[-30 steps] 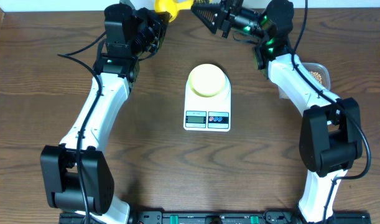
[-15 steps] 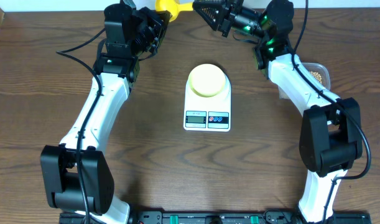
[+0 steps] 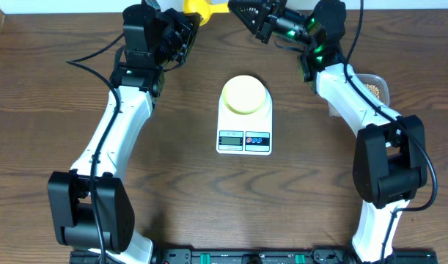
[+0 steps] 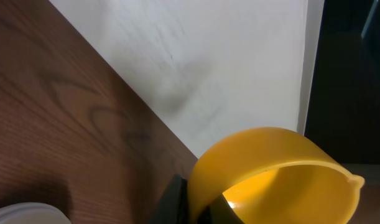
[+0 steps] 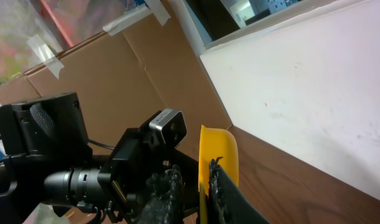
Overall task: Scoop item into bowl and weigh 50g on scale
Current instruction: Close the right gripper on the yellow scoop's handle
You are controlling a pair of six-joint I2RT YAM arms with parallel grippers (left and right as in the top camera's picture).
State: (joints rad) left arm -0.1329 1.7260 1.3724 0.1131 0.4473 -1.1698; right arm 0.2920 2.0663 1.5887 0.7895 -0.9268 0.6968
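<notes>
Dark wood-grain surface running up against white wall; taped brown cardboard standing at wall's left end.

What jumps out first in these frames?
The bright yellow scoop held up at the far edge of the table, in the left gripper, with the right gripper closing on its handle. Then the pale yellow bowl, empty, sitting on the white scale at centre.
</notes>
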